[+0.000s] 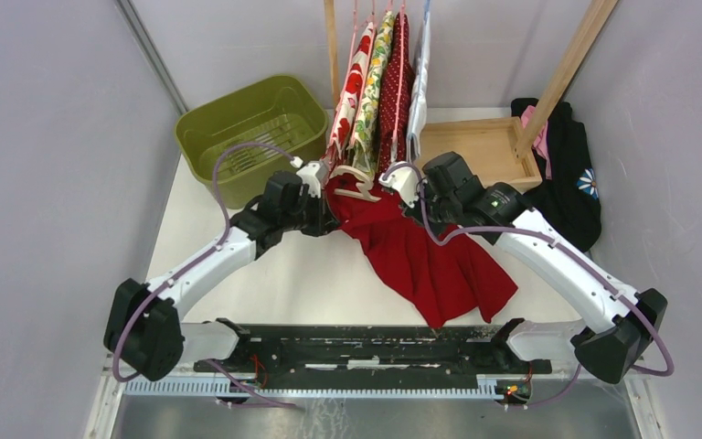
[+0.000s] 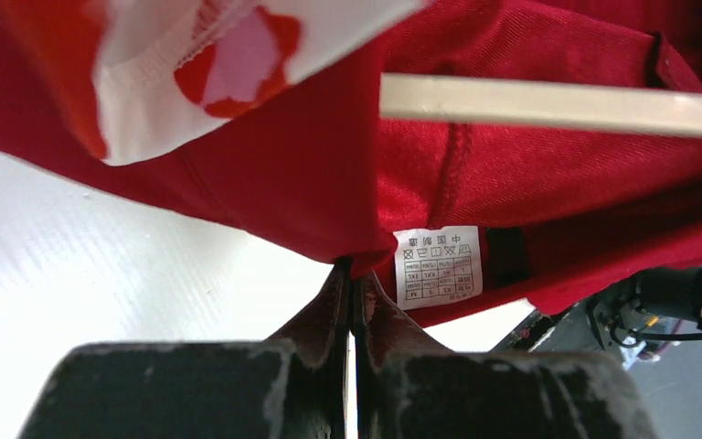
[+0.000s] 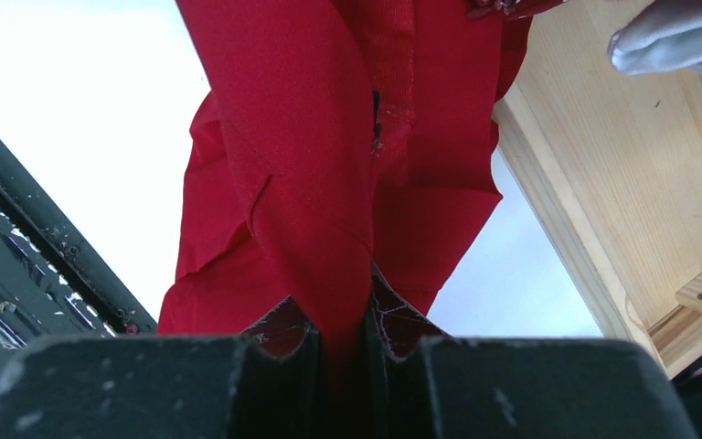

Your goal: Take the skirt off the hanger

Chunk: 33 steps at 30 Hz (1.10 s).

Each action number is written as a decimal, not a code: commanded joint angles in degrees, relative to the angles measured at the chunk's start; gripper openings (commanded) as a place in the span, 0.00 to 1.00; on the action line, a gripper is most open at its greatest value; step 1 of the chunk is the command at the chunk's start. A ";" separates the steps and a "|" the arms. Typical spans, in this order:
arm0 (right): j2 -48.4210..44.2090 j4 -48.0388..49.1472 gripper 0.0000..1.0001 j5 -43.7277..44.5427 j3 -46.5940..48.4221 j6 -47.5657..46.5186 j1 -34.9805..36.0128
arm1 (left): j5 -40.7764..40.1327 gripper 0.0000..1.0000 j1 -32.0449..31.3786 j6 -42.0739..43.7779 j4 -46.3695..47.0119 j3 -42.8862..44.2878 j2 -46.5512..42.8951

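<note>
The red skirt [image 1: 420, 261] lies between the two arms at mid-table, its upper part gathered up against the cream hanger [image 1: 358, 189] and its lower part spilling down and to the right across the white table [image 1: 283, 274] towards the near edge; the left gripper [image 2: 352, 274] meets the skirt from the left, its jaws pressed almost flat together on a thin edge of the red cloth, which comes down to a point right at the fingertips; just to the right of that pinch a white care label [image 2: 437, 266] is sewn to the skirt, and above it the pale hanger bar crosses in front of the cloth; a white garment with red flowers [image 2: 210, 64] overlaps the skirt at the upper left of the left wrist view; the right gripper [image 3: 343, 315] comes in from the right side, narrow and clamped on a thick fold of the skirt that runs straight up out of its jaws, with the rest of the cloth hanging above and behind the fingers; from above, both grippers touch the skirt's top, one on either side of the hanger, beneath a hanging row of patterned garments [image 1: 379, 82]; a green basket [image 1: 187, 137] stands behind the left arm, a wooden tray [image 1: 475, 146] behind the right one, and a black garment [image 1: 571, 192] lies at the far right.
</note>
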 commanded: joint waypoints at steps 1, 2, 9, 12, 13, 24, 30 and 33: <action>-5.33 4.71 0.01 4.51 4.29 1.12 -1.67 | -3.68 0.03 0.94 -1.80 -5.21 -0.49 7.27; -5.38 4.81 0.01 4.71 4.93 1.19 -1.63 | -3.40 0.03 0.71 -2.42 -4.74 -0.71 8.19; -5.93 8.26 0.01 10.40 9.06 0.81 -1.67 | -4.13 0.03 -2.49 -3.39 -3.77 -1.35 10.32; -5.43 9.80 0.01 14.25 10.02 0.42 -1.67 | -3.94 0.03 -2.92 -3.42 -3.84 -1.26 10.85; -5.47 10.44 0.01 14.69 9.97 0.44 -1.70 | -3.94 0.03 -3.02 -3.33 -3.82 -1.09 10.98; -5.27 8.08 0.01 6.36 7.14 2.38 -1.63 | -8.51 0.28 -3.18 0.27 -8.54 5.80 5.94; -4.48 7.08 0.01 2.94 7.08 2.99 -1.67 | -14.32 0.51 -3.15 3.98 -11.51 9.86 -0.25; -4.09 6.86 0.01 1.73 7.10 3.34 -1.67 | -17.50 0.57 -3.16 5.97 -12.61 11.33 -3.54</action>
